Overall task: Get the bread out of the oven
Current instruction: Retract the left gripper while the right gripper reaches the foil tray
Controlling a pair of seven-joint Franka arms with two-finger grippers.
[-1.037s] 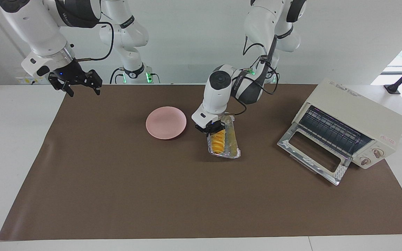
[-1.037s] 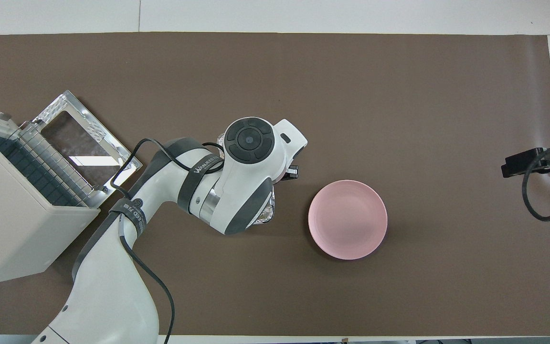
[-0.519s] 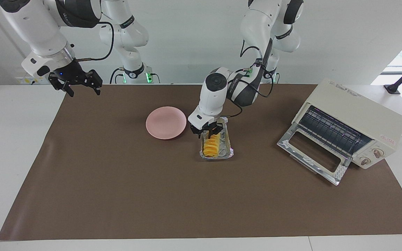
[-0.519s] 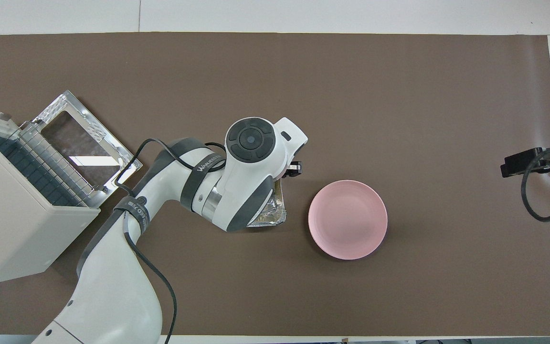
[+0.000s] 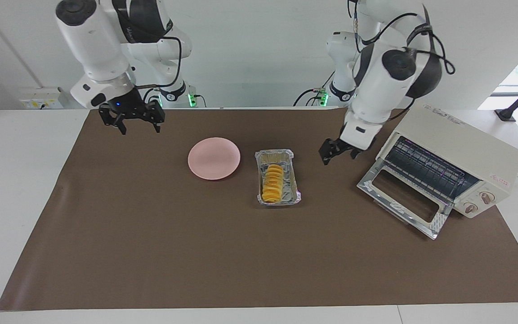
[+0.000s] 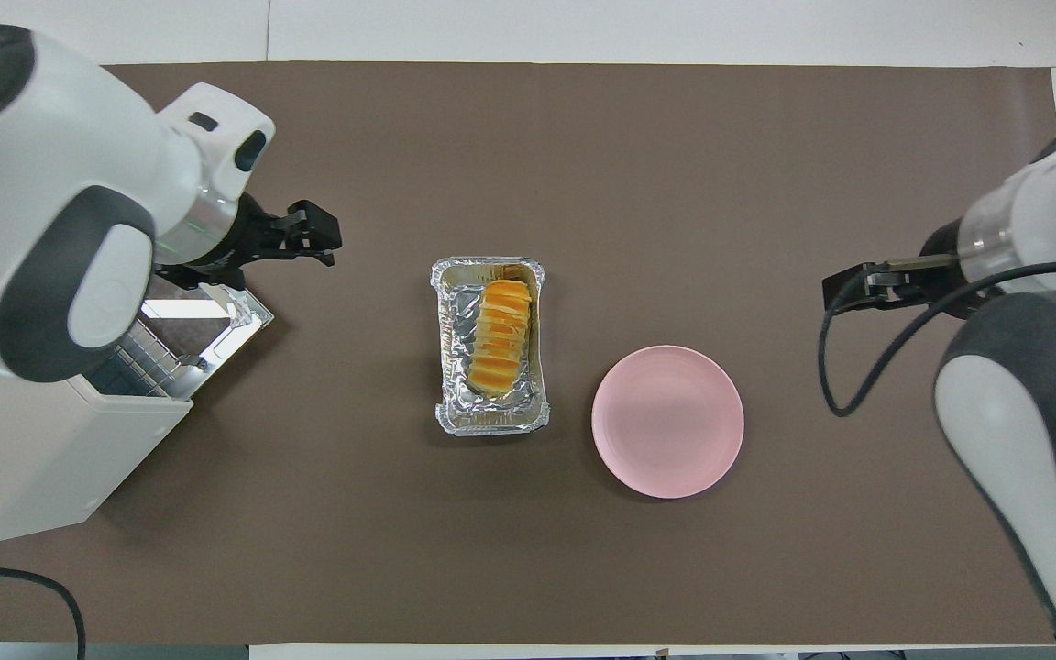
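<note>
The bread (image 5: pixel 273 182) lies in a crinkled foil tray (image 5: pixel 288 157) that rests flat on the brown mat (image 5: pixel 241 261) covering the worktop, about midway between the two arms' ends. The loaf sits lengthwise in the tray, its fanned golden slices running from the end nearer the robots to the farther end, and nothing touches it.

Just beside the tray, toward the right arm's end, sits a round pink plate (image 5: pixel 214 158), apart from the tray and bare.

The oven (image 5: pixel 461 153) stands at the left arm's end of the worktop, turned at an angle. Its glass door (image 5: pixel 403 198) is folded down flat onto the mat and the wire rack (image 5: pixel 425 168) shows inside the open cavity. Two knobs sit on its front panel.

The left gripper (image 5: pixel 340 152) hangs in the air over the mat between the tray and the oven, close to the oven's upper corner, its jaws apart and holding nothing.

The right gripper (image 5: pixel 132 122) hovers over the mat, about midway between its near and far edges, toward the right arm's end and well apart from the plate, pointing down with its jaws apart and empty.
</note>
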